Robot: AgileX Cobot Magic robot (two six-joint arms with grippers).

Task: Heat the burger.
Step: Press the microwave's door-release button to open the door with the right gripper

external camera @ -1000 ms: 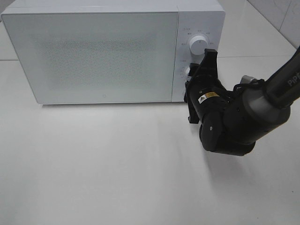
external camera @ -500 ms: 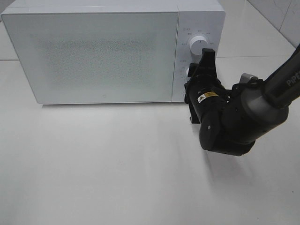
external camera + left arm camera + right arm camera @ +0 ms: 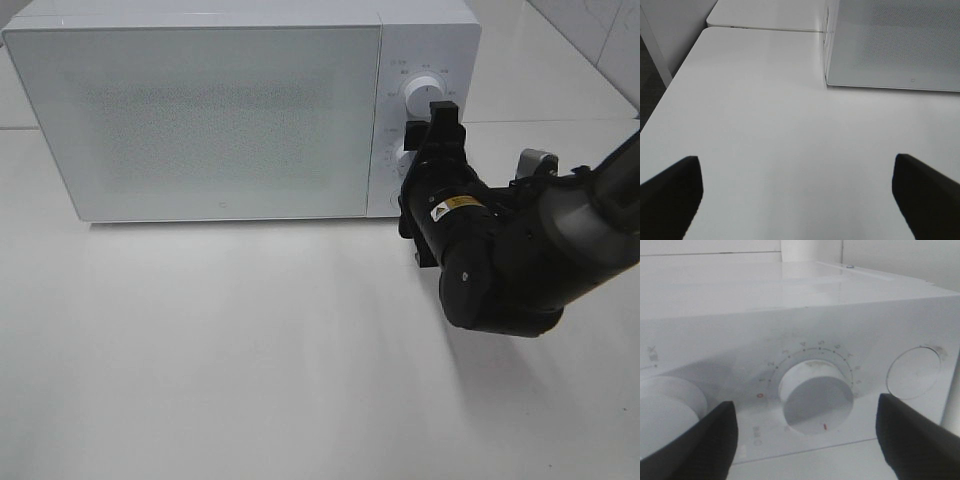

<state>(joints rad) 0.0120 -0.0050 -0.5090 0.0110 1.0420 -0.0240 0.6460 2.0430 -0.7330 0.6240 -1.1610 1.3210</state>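
The burger is out of view; the frosted door (image 3: 200, 110) of the white microwave (image 3: 230, 20) is closed and hides the inside. My right gripper (image 3: 422, 140) is at the control panel, its fingers on either side of the lower dial (image 3: 402, 155). In the right wrist view the gripper (image 3: 805, 410) is open, and its fingertips (image 3: 705, 440) stand apart from the dial (image 3: 815, 395), whose red mark points down. My left gripper (image 3: 795, 165) is open and empty over bare table (image 3: 765, 125), near the microwave's left front corner (image 3: 827, 80).
The upper dial (image 3: 422, 95) sits above my right gripper. In the right wrist view a second dial (image 3: 665, 405) and a round recess (image 3: 914, 372) flank the lower dial. The white table (image 3: 250, 350) spreads in front of the microwave. My right arm (image 3: 520, 260) fills the right side.
My right arm has shifted slightly right and back and its wrist has turned a little. The gripper stays at the lower dial. The microwave door has stayed closed.
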